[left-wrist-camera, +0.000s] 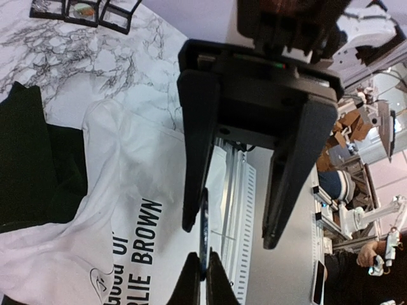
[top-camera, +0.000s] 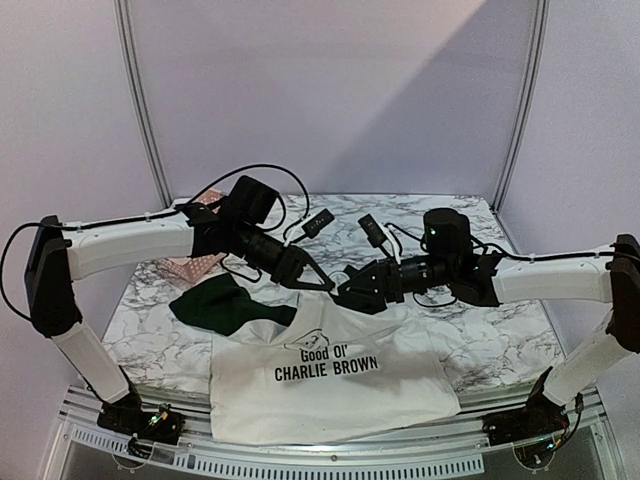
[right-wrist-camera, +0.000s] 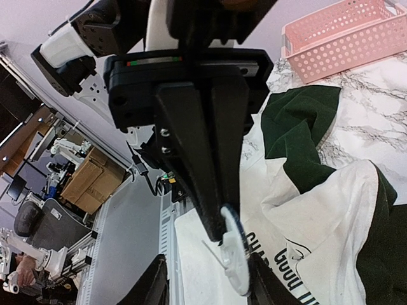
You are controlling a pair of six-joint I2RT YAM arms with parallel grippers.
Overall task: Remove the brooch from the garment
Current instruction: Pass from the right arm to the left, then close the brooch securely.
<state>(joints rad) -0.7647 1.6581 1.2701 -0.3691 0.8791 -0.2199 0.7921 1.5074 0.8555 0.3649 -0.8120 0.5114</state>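
Right wrist view: left gripper point(right-wrist-camera: 219, 229) clamps the round brooch point(right-wrist-camera: 234, 254) — held in the air over the garment point(right-wrist-camera: 331, 210) — while right gripper point(left-wrist-camera: 229, 234) stands parted, gripping nothing.

White shells on the long links of the left arm point(top-camera: 130, 245) and the right arm point(top-camera: 560, 282); matt black at elbows, wrists and bases. Black, tapering, wedge-shaped fingers on the left gripper point(top-camera: 322, 285) and the right gripper point(top-camera: 346, 297), each pair set in a boxy black block. Thin black cable point(top-camera: 265, 170) arching over the left wrist and tied along the white shell. Two small screws point(right-wrist-camera: 164, 133) in one left finger. Thin red-and-green strip point(right-wrist-camera: 152, 61) across that gripper's block.
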